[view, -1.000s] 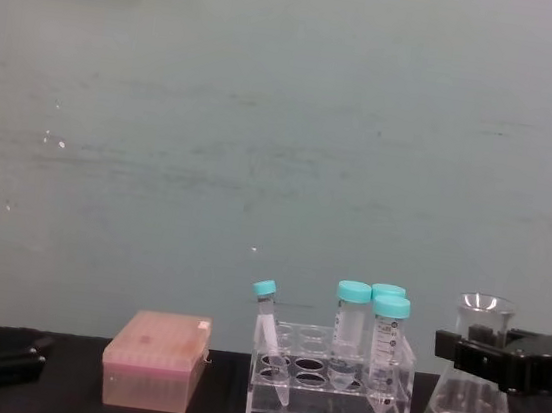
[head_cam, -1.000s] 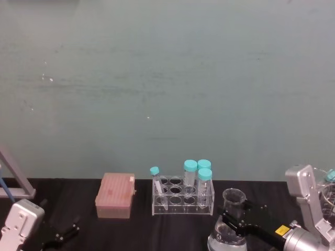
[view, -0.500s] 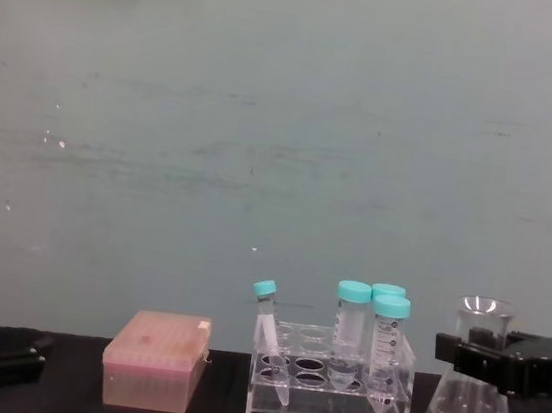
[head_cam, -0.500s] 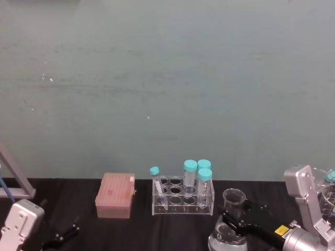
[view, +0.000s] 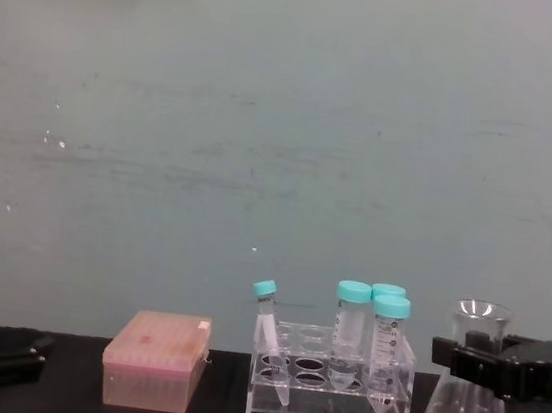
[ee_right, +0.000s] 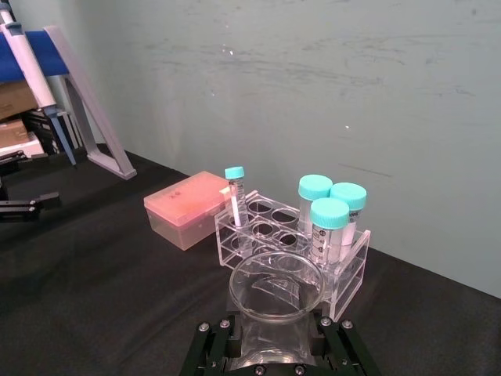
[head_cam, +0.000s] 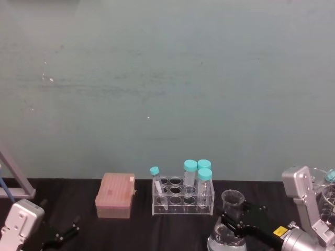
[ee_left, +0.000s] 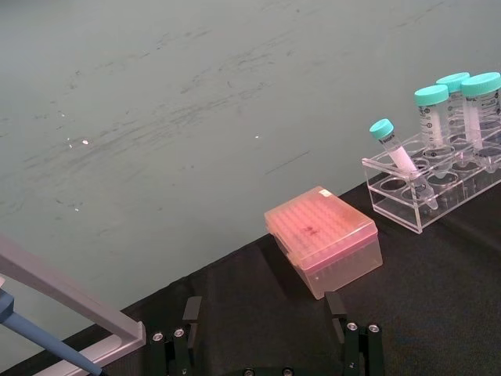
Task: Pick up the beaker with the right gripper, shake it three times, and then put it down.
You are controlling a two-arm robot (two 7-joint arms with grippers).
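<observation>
- Right gripper (view: 478, 364) clamped around neck of beaker (view: 465, 411), at right of tube rack (view: 331, 375); base hidden, so lifted or set down unclear; shake count unknowable
- Left gripper (ee_left: 266, 345) parked, spread, empty

beaker (view: 465, 411) marks: white print, a round logo, too small to read
tubes (ee_left: 434, 117) scale: dark print, unreadable
right arm yellow sticker (head_cam: 283, 230): unreadable

beaker (view: 467, 411) base cut off below; neck behind right gripper (view: 484, 361) fingers
</observation>
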